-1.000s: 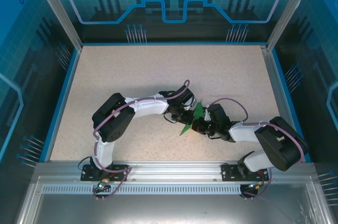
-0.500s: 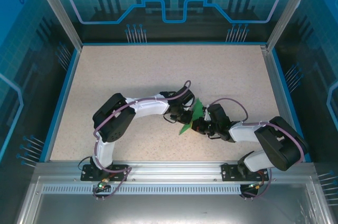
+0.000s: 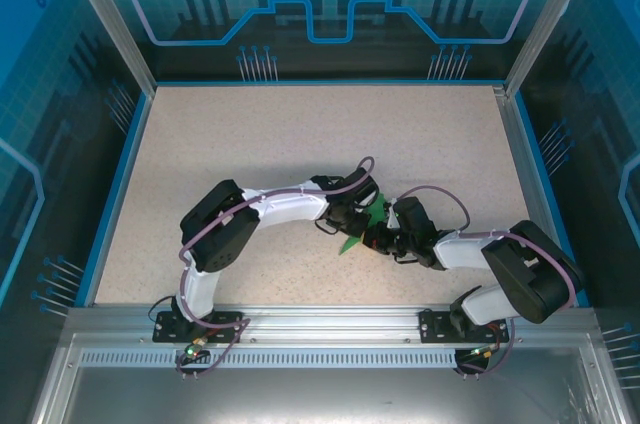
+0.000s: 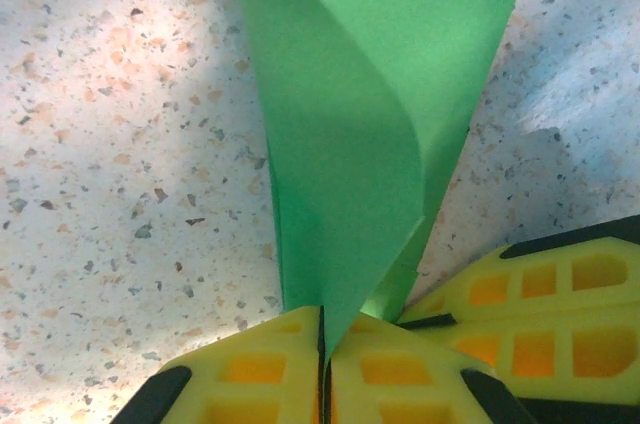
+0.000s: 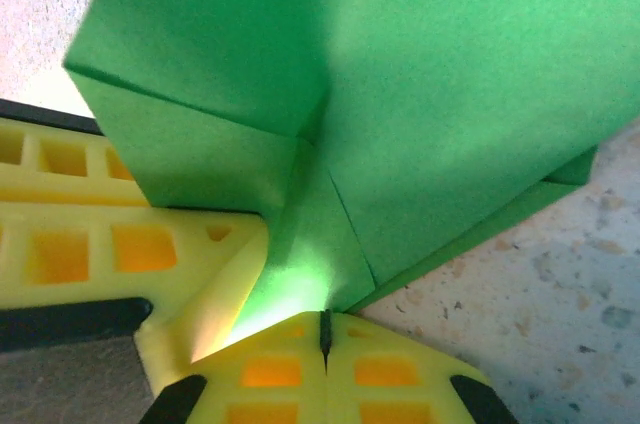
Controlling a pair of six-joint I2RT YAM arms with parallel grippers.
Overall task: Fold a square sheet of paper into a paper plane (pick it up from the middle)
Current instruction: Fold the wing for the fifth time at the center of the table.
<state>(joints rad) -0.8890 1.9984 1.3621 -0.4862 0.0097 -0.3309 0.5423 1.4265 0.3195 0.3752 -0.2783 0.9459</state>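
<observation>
Over near-centre of speckled beige surface [image 3: 250, 144], hold thin bright green part-folded paper sheet [image 4: 350, 94] steady between the arms, with left pincer [image 4: 322, 329] part open and right pincer [image 5: 323, 329] clamped shut on its folded edges, then press crease evenly, no tugging apart.

Tabletop [image 3: 250, 144]: flat, pale beige w/ fine dark + orange speckle, grain sharpest in wrist views. Blue rim [image 3: 320, 82] runs along L, far and R sides. Near side ends at an aluminium rail [image 3: 320, 316]. L arm base [image 3: 195, 324] and R arm base [image 3: 470, 324] are bolted to the rail, side by side, well apart. Soft shadow patches on surface in L wrist view. Green paper [image 3: 373, 212] sits over centre-near area; low corner close to surface, contact can't tell.
</observation>
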